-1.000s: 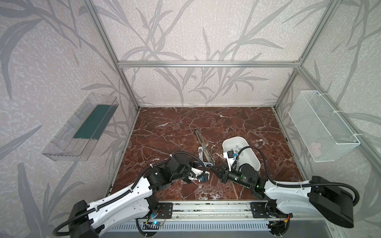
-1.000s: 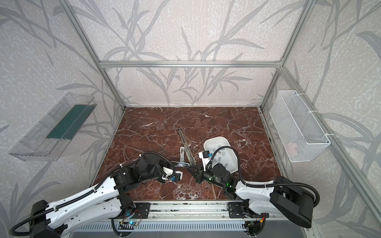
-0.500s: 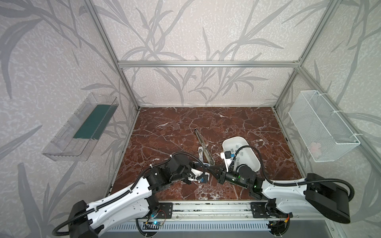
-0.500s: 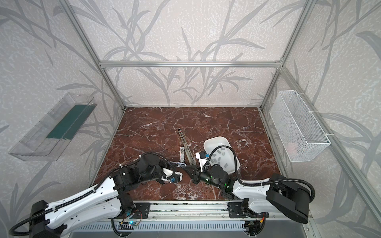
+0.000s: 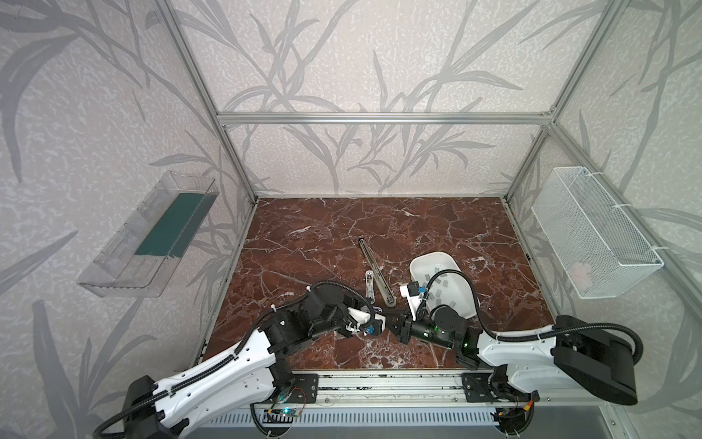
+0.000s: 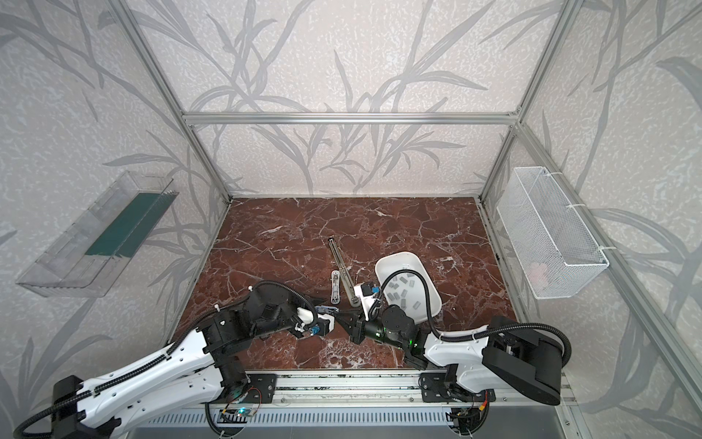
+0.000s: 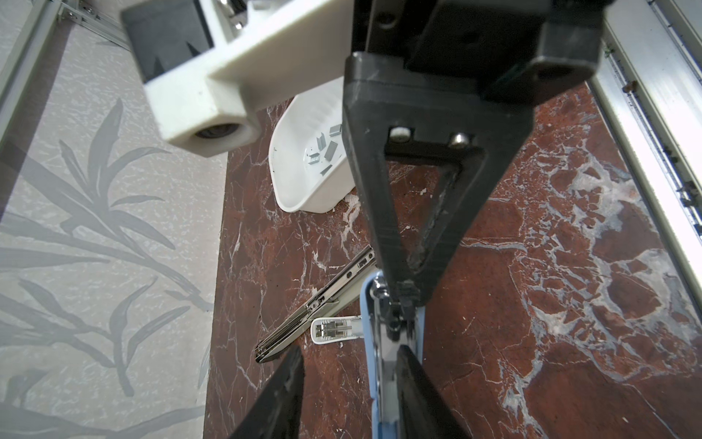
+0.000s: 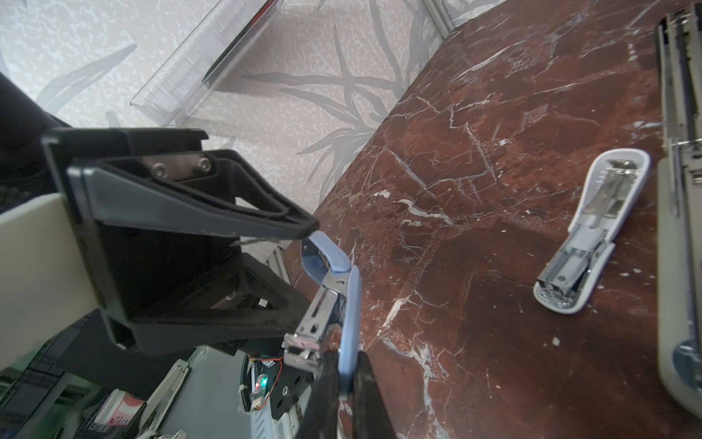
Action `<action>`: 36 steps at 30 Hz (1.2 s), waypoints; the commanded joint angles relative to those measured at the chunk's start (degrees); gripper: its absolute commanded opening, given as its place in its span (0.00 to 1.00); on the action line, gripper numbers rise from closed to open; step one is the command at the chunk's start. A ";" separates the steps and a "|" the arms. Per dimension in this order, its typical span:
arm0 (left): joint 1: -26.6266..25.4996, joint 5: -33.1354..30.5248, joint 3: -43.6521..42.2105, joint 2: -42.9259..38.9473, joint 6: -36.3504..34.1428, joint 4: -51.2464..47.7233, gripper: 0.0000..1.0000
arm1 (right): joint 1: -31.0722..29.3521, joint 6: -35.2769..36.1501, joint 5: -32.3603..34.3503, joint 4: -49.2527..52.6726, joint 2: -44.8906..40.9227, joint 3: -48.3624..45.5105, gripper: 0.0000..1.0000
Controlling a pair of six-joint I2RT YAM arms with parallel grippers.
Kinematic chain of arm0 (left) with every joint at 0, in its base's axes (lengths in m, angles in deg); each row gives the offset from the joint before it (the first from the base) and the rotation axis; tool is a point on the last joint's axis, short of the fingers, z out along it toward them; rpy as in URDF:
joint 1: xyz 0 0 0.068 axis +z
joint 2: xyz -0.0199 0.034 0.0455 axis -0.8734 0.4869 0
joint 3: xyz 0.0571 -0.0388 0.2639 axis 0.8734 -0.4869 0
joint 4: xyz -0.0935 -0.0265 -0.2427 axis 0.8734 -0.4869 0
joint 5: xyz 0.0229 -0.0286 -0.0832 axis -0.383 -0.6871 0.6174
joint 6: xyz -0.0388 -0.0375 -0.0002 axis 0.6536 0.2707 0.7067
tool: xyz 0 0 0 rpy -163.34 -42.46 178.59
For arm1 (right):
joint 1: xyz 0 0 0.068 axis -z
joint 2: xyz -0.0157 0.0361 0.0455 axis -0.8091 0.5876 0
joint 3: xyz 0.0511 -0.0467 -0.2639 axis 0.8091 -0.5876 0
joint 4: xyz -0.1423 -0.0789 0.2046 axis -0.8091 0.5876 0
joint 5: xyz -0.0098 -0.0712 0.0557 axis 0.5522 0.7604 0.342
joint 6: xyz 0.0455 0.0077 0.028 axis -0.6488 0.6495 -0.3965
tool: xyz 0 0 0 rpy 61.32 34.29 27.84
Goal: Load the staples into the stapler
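A small blue stapler [image 8: 350,300] hangs opened above the floor at the front middle, its metal magazine [image 8: 317,315] swung away from the blue part. My right gripper [image 8: 345,355] is shut on the stapler's blue part. My left gripper [image 7: 349,353] faces it, jaws apart around the stapler's other end [image 7: 370,342]; one finger [image 7: 414,380] lies against it and the other stands clear. In both top views the two grippers meet [image 5: 383,319] [image 6: 336,312]. The staples [image 5: 442,285] [image 7: 326,150] lie loose in a white tray [image 5: 418,262].
A small white stapler [image 5: 369,283] [image 8: 592,228] lies opened on the marble floor beside a long grey stapler [image 5: 376,271] [image 8: 680,190]. A clear bin [image 5: 152,239] hangs on the left wall, a wire basket [image 5: 592,235] on the right. An aluminium rail [image 5: 380,384] runs along the front.
My right gripper has edged left with the blue stapler, closer to the left gripper. The left arm has hardly moved.
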 commanded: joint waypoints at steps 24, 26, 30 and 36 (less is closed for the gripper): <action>-0.27 4.29 0.48 1.18 -0.53 -3.70 0.49 | -0.67 1.61 2.46 -3.01 0.16 1.39 0.00; -0.28 3.56 1.55 3.73 -0.77 -4.57 0.49 | -0.73 1.61 2.01 -3.11 -0.31 1.23 0.00; -0.27 3.22 2.25 5.99 -0.77 -5.08 0.49 | -0.75 1.61 2.00 -2.49 -1.65 0.82 0.00; -0.27 1.07 1.82 3.90 -0.05 -2.90 0.30 | -0.82 1.56 2.09 -2.40 -1.93 0.71 0.00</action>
